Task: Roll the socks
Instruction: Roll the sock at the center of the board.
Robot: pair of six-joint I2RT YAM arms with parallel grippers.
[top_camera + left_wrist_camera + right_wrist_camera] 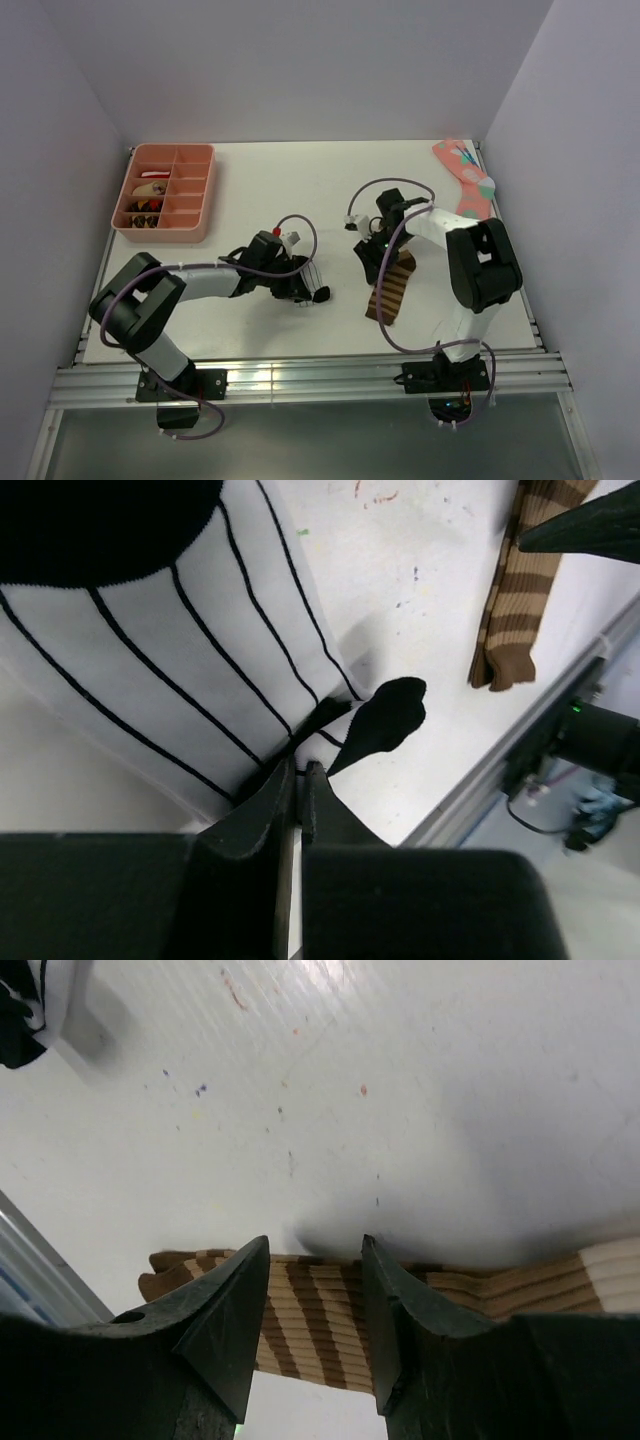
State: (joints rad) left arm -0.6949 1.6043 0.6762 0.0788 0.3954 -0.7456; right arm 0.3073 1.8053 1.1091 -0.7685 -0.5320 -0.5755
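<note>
The small white sock with thin black stripes lies bunched at the table's middle, its black toe sticking out. My left gripper is shut on this sock's edge next to the toe; it also shows in the top view. The brown-and-tan striped sock lies flat to the right. My right gripper is open, with its fingers at the sock's long left edge, around its middle; the top view shows it too.
A pink sock with coloured dots lies at the far right corner. A pink compartment tray with small items stands at the far left. The table's metal front rail runs along the near edge.
</note>
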